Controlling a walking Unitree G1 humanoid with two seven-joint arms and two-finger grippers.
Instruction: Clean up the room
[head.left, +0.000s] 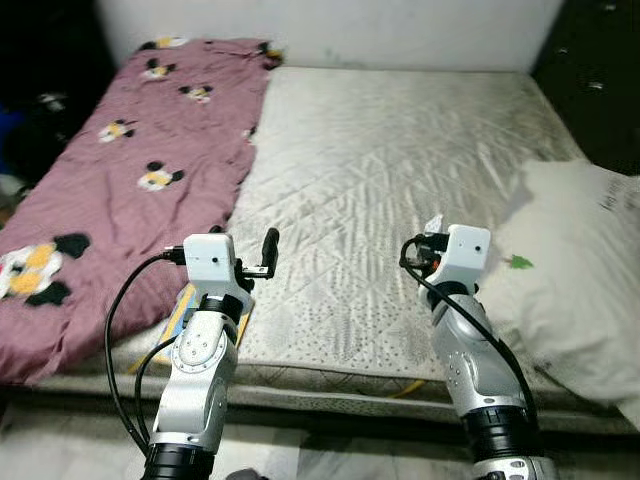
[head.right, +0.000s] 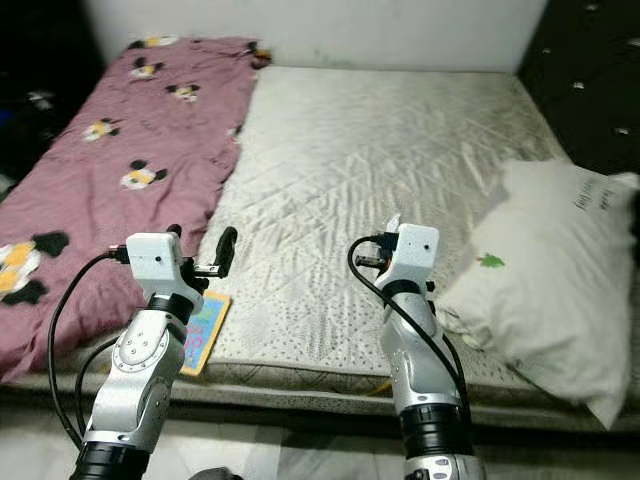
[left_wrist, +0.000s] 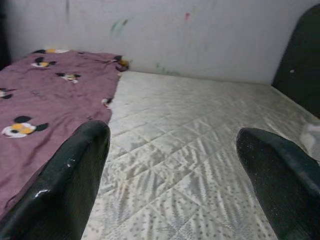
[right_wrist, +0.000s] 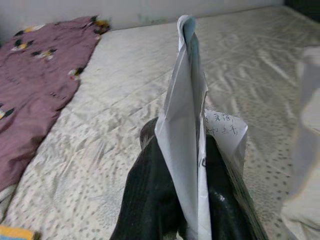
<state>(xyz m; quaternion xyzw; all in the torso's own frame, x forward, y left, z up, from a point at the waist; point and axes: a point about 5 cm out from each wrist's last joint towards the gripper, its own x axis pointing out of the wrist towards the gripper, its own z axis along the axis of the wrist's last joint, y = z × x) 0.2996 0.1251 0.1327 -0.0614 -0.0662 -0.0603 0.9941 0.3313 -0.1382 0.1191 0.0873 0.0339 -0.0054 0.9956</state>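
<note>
A bare white quilted mattress (head.right: 380, 160) carries a maroon cartoon-print blanket (head.right: 110, 170) on its left side and a white pillow (head.right: 545, 270) at right. A colourful flat book (head.right: 205, 330) lies at the near edge, beside the left gripper (head.right: 215, 255).

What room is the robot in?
Most likely a bedroom. A wide quilted mattress takes up most of the view, a maroon blanket with cartoon prints covers its left side, and a white pillow lies on its right.
</note>
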